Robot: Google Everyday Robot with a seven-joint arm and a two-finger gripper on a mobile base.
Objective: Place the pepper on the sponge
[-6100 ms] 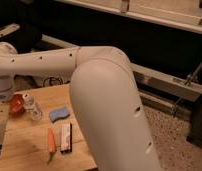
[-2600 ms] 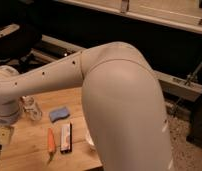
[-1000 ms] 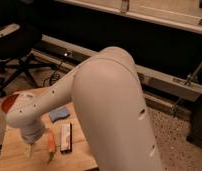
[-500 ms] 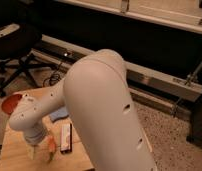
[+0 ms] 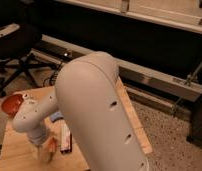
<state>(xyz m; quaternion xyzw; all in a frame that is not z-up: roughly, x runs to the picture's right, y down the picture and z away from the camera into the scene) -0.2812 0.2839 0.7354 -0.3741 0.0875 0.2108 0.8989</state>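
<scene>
Currently my gripper (image 5: 44, 151) is low over the near part of the wooden table (image 5: 14, 155), at the end of my white arm (image 5: 94, 110), which fills most of the view. Its jaws are released and spread wide, and I judge that they hold nothing.

**Location of parts**
- The pepper (image 5: 52, 146) lies on the table right beside the gripper. An orange stretch and the green stem end show, and my gripper hides part of the rest.
- The sponge (image 5: 56, 117) lies farther back on the table, with just a light-blue edge visible past my forearm. The pepper is not on it.
- A flat white-and-dark bar (image 5: 67, 138) lies just beside the pepper, and a red-orange bowl (image 5: 12, 104) stands at the far left.

**Handling notes (judgement)**
- The pepper should be light, fairly stiff and smooth-skinned. Its tapered shape will tend to roll or squirt out of a hard pinch.
- Take hold across the thicker mid-body, not at the thin stem tip, with the jaws square to its length and moderate pressure.
- The bar is close by, so the fingers have little room on that side.
- The sponge is soft and will give, so a pepper laid flat along its length is less likely to roll off.

**Markings**
- No brand, label or writing can be read on any item.
</scene>
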